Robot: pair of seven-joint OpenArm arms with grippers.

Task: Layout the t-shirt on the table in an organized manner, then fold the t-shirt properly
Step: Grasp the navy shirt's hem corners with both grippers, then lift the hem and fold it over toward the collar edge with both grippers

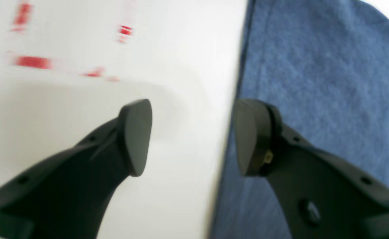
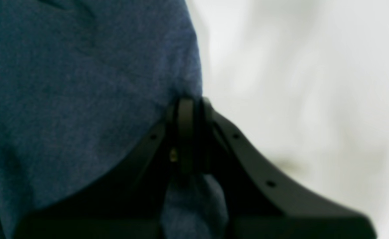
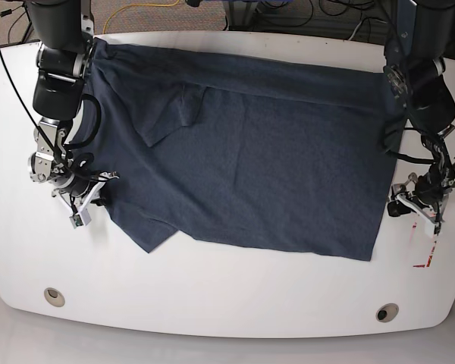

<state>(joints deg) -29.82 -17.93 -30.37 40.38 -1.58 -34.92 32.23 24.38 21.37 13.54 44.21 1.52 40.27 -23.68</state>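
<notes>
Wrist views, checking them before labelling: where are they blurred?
Left wrist view: the red markings on the glossy white tabletop are smeared. Right wrist view: soft throughout, dark navy heathered t-shirt weave indistinct. Base view: sharp.

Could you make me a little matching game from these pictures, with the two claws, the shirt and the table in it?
Things:
1. left tool
2. right tool
3. shirt
4. table

States:
A. shut on cloth
B. glossy white, with two round holes
C. open, at the shirt's edge
D. spread out, dark blue

Pairs: 1-C, 2-A, 3-D, 4-B
</notes>
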